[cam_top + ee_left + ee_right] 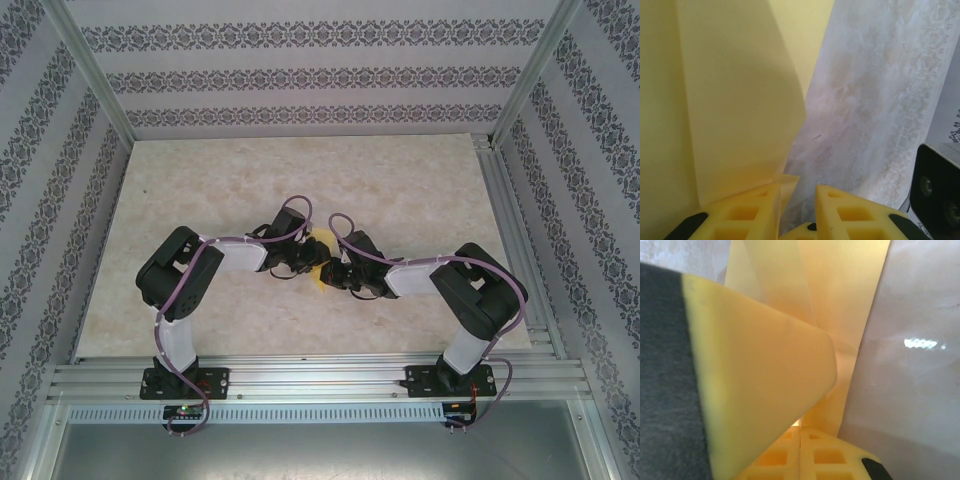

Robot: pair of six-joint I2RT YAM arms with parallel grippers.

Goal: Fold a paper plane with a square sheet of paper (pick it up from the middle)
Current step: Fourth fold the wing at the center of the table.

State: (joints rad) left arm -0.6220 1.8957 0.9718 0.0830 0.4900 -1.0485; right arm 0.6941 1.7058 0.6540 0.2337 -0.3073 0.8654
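Note:
The pale-yellow square sheet of paper (321,277) lies folded into overlapping layers on the table, between the two grippers at mid-table. In the left wrist view the paper (740,100) covers the left half, and one corner pokes in beside the left finger. My left gripper (805,186) has its jaws a little apart, with that paper corner and some table showing between them. In the right wrist view the paper (840,290) runs down to the tips of my right gripper (800,429), whose jaws are pressed together. A yellow finger of the left gripper (765,380) hides the paper's left part.
Both arms reach inward over the marbled tabletop (400,180), the left gripper (310,262) and right gripper (335,272) almost touching. A black part of the right arm (937,190) sits close at the left wrist view's right edge. Aluminium rails and patterned walls frame the table.

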